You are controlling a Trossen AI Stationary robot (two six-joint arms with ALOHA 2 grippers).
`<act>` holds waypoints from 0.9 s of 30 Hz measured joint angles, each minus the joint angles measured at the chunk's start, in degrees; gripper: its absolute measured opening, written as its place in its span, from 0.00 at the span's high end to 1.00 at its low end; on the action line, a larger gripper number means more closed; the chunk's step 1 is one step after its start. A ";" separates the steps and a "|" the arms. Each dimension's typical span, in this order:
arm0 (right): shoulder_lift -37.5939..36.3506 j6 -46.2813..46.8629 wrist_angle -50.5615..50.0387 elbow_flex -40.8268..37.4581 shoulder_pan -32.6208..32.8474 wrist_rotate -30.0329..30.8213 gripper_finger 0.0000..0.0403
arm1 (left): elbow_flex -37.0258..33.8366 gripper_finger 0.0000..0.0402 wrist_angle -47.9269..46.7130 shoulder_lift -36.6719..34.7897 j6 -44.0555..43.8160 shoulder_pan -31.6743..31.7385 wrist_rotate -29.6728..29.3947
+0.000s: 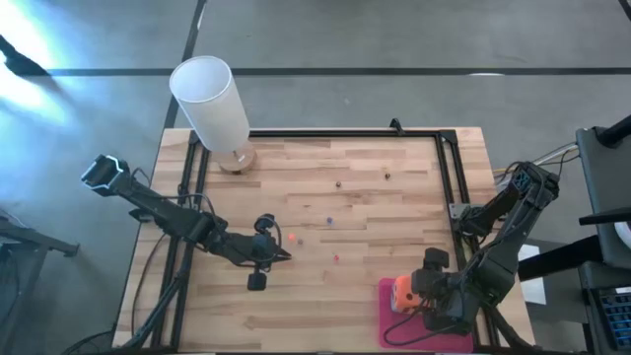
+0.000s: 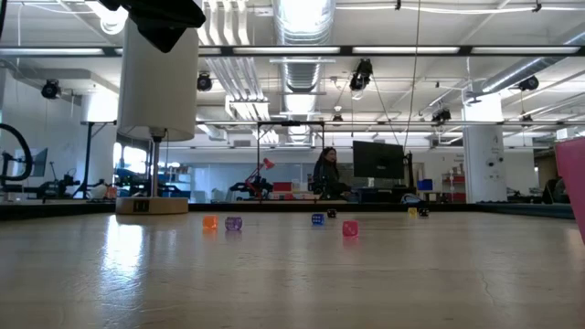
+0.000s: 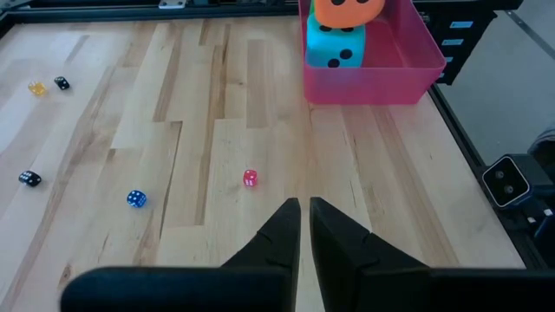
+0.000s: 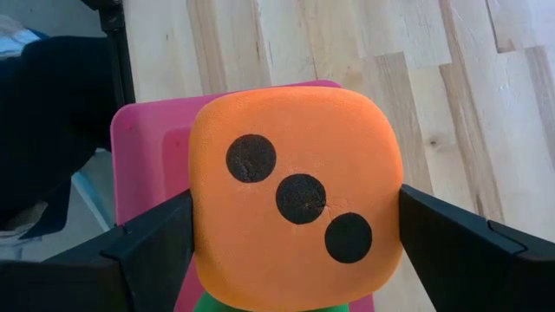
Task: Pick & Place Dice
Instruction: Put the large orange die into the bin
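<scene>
An orange die [image 4: 295, 217] with three dark pips fills the right wrist view, between the two fingers of my right gripper [image 1: 412, 293], over the pink tray [image 1: 386, 330] at the table's near right. A teal die [image 3: 336, 45] lies in the tray right under the orange one. A bit of a green die [image 4: 260, 303] shows beneath it too. My left gripper [image 3: 303, 217] hangs shut above the table's middle left, touching nothing. My right gripper has the orange die between its two fingers, one finger [image 4: 152, 247] on each of two opposite sides [image 4: 201, 234]. The fingers slant steeply down from above. The die's underside [image 3: 345, 22] meets the teal die's top; whether it rests there or hangs clear, I cannot tell.
Small hard dice lie scattered on the wood: red [image 3: 250, 178], blue [image 3: 136, 198], black [image 3: 29, 178], and yellow [image 3: 36, 87] beside another black one. A tall white cylinder [image 1: 212, 99] stands at the far left. A black frame [image 1: 449, 168] runs along the table's far and right sides.
</scene>
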 joint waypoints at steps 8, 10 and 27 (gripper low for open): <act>0.23 -1.11 -0.02 0.02 0.01 0.05 0.09 | 0.00 0.91 0.00 0.00 0.00 0.00 0.00; 0.88 -1.03 0.39 0.04 0.00 0.18 0.06 | 0.00 0.91 0.00 0.00 0.00 0.01 0.01; 2.95 -1.50 0.26 0.13 0.01 -1.74 0.01 | 0.00 0.91 -0.31 0.00 0.02 0.01 0.01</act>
